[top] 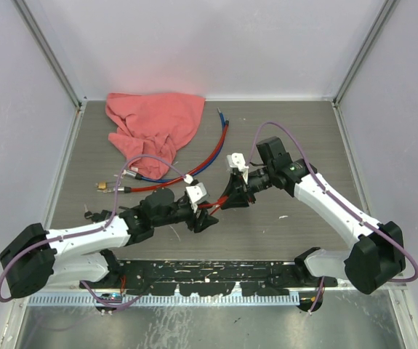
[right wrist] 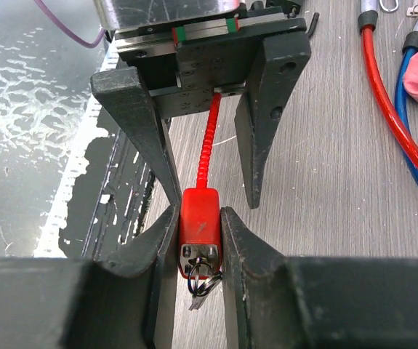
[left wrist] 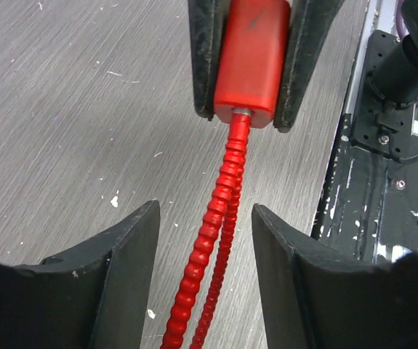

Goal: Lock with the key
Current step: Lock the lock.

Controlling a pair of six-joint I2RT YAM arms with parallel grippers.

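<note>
The red lock body (right wrist: 200, 222) is clamped between my right gripper's (right wrist: 199, 218) fingers, held well above the table. A small key on a wire ring (right wrist: 203, 280) hangs from the lock's metal face, pointing toward the right wrist camera. The lock's red ribbed cable (left wrist: 212, 240) runs from the body (left wrist: 252, 62) between the fingers of my left gripper (left wrist: 205, 218), which is open and stands on either side of the cable without gripping it. In the top view the left gripper (top: 207, 217) and right gripper (top: 227, 200) face each other at the table's middle.
A red cloth (top: 154, 123) lies at the back left. Red and blue cables (top: 214, 155) curve from it toward a brass fitting (top: 107, 187) on the left. A black scuffed strip (top: 209, 276) runs along the near edge.
</note>
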